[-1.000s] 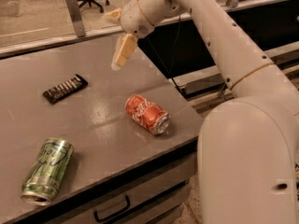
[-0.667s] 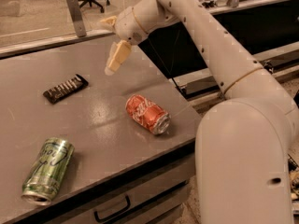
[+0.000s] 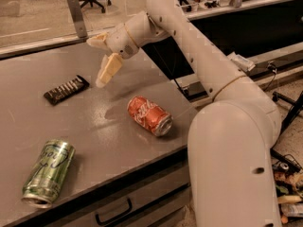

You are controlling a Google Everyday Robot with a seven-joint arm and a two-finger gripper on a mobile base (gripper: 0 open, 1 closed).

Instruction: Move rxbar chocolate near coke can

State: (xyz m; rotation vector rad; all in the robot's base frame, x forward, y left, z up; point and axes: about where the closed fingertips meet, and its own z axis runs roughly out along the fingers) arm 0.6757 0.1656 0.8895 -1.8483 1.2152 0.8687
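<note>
The rxbar chocolate [image 3: 66, 89], a flat black bar with white stripes, lies on the grey table [image 3: 94, 126] at the left. The coke can [image 3: 149, 116] lies on its side near the table's right front edge, well apart from the bar. My gripper [image 3: 95, 63] hangs above the table just right of the bar and behind the coke can. It is open and empty, with one finger [image 3: 107, 70] pointing down and the other [image 3: 98, 40] pointing left.
A green can [image 3: 49, 171] lies on its side at the front left of the table. The table's front edge has a drawer [image 3: 113, 212] below it. My white arm [image 3: 203, 65] reaches in from the right, over a dark gap beside the table.
My gripper has moved left across the table towards the rxbar chocolate. The bar and both cans have not moved.
</note>
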